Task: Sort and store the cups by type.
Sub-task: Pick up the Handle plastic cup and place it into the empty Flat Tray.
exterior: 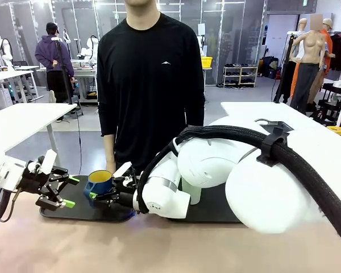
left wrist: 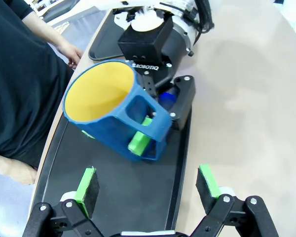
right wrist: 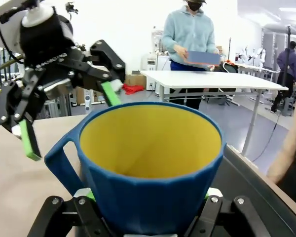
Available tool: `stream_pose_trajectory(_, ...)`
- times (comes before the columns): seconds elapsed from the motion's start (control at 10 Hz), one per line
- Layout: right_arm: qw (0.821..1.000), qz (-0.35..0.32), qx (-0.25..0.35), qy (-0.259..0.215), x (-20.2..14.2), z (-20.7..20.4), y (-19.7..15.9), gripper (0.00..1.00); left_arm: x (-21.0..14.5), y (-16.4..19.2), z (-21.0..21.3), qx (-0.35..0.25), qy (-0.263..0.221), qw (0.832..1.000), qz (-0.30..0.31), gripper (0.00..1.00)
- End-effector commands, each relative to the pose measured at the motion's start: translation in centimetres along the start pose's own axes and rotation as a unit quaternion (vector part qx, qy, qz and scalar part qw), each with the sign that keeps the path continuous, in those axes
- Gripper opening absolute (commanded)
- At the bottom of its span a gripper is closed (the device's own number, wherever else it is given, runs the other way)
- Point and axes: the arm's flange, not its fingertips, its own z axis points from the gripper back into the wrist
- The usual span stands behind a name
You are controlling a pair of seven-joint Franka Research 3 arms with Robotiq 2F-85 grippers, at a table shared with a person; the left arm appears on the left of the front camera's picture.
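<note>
1. Right hand (exterior: 105, 195) is clamped on the faceted dark blue mug (exterior: 99, 183), matte yellow inside, over the black tray (exterior: 57, 211) on the worktop (exterior: 159, 244).
2. Left hand (exterior: 68, 191) sits at 9 o'clock of the mug, green pads spread apart, holding nothing.
3. Left wrist view catches a pad (left wrist: 139, 139) poking through the mug's handle.

The mug (left wrist: 111, 111) looks like matt plastic, dark blue outside and yellow inside, its wall faceted rather than round. The tray (left wrist: 123, 197) beneath it is matt black, faintly grained. The counter (left wrist: 246, 98) has a smooth pale top with a soft sheen. The right end effector (left wrist: 153, 133) is black with hard edges (its green pads look rubbery), and its arm's white shells are glossy.
</note>
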Motion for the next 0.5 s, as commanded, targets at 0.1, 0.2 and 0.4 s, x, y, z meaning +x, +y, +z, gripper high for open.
stream_pose_trajectory(0.1,0.999,0.016,-0.032,0.014,-1.3,-0.1,1.8,0.72,0.0,0.0,0.1,-0.002,-0.008,1.0,-0.001,1.0)
stream_pose_trajectory(0.2,0.999,0.014,-0.036,0.018,-1.6,-0.1,1.6,0.72,0.0,0.0,0.1,-0.002,-0.008,1.0,-0.001,1.0)
stream_pose_trajectory(0.4,0.999,0.014,-0.043,0.028,-2.1,-0.1,1.5,0.72,0.0,0.0,0.1,-0.002,-0.008,1.0,-0.001,1.0)
